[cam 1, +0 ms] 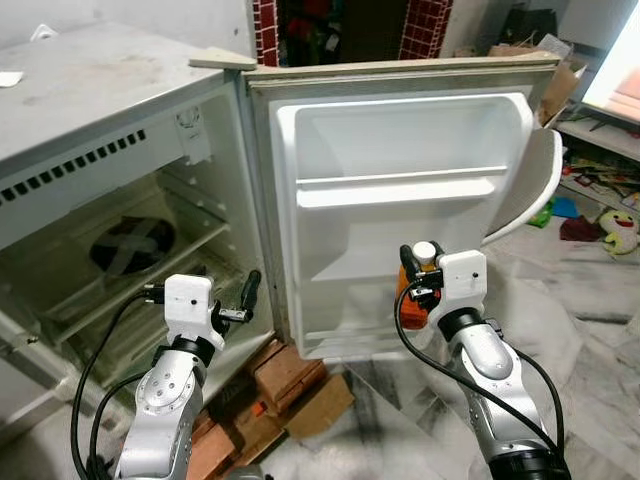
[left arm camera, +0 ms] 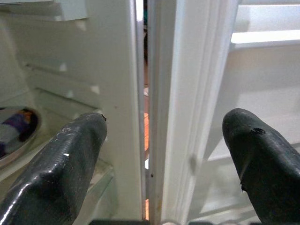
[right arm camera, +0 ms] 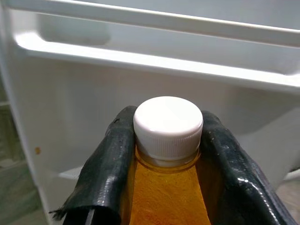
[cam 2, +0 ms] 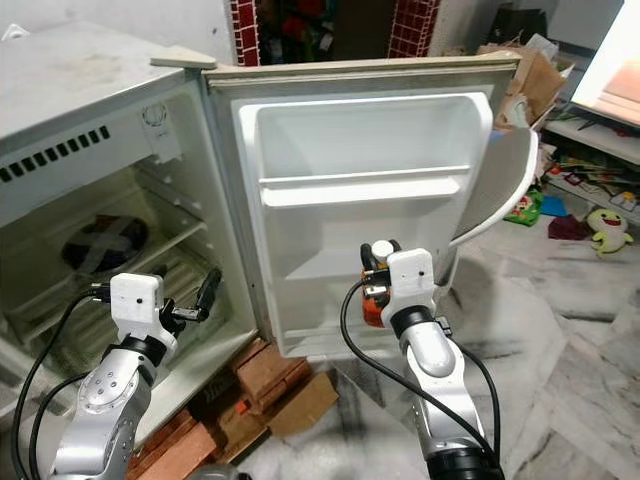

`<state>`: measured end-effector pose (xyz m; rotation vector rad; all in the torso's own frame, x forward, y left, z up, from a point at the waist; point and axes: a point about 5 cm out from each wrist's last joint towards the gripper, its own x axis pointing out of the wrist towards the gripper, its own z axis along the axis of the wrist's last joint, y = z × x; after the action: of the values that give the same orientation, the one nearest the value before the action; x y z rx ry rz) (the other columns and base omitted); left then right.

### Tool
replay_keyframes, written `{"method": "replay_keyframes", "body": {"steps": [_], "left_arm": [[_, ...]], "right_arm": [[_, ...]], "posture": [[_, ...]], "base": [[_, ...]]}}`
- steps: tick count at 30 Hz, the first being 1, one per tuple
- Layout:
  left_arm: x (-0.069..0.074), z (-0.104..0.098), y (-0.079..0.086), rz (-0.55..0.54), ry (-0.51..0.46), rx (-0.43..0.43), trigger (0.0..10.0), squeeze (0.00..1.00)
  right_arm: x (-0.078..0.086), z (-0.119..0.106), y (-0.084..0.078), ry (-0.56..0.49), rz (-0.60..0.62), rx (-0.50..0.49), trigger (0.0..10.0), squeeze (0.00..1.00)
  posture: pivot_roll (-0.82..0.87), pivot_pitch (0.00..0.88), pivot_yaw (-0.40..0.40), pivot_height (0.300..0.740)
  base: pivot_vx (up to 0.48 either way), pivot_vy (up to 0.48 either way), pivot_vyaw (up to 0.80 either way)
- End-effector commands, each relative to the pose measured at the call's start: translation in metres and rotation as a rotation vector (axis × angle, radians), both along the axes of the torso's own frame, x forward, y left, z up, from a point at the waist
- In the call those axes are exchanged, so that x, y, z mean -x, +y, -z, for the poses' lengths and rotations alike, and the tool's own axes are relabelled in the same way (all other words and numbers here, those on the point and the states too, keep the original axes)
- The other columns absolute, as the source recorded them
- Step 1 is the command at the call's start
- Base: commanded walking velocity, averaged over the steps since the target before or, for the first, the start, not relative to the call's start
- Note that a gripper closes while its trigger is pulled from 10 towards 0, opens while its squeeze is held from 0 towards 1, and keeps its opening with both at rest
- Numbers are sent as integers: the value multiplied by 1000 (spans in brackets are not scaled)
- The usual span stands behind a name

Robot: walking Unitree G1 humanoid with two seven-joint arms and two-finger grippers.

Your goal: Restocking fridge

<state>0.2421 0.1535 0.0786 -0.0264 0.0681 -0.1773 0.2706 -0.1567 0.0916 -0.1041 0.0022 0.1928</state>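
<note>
Fridge (cam 1: 90, 90): a small white one standing on the left, its door (cam 1: 400, 200) swung wide open so the inner side faces the robot.
Door shelves: a moulded upper shelf (cam 1: 400, 185) runs across the door, with a lower pocket beneath it.
Right gripper (right arm camera: 164, 154): raised in front of the lower part of the door, its two black fingers closed around the neck of an orange bottle (right arm camera: 166, 197).
Orange bottle: upright, white cap (right arm camera: 168, 125) on top, held just in front of the door's lower pocket.
Left gripper (left arm camera: 164, 154): held up near the hinge side of the fridge opening, fingers spread apart with nothing between them.
Inside the fridge: a round plate (cam 1: 133, 245) with a dark pattern lies on a shelf.
Under the fridge: bricks (cam 1: 290, 375) by the door's near corner.
Far right: toys and clutter on the floor (cam 1: 600, 225).
</note>
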Motion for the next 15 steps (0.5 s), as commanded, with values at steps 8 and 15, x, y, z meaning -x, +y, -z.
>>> {"method": "replay_keyframes", "body": {"steps": [8,15], "left_arm": [[-1,0,-2,13,-1,-5,10000,0],[1,1,-3,10,0,0,10000,0]], "right_arm": [[-5,-10,0,-47,-5,5,10000,0],[-4,-10,-1,-45,-10,6,10000,0]], "posture": [[45,0,-4,740],[45,0,-5,740]], "base": [[413,0,0],[407,0,0]]}}
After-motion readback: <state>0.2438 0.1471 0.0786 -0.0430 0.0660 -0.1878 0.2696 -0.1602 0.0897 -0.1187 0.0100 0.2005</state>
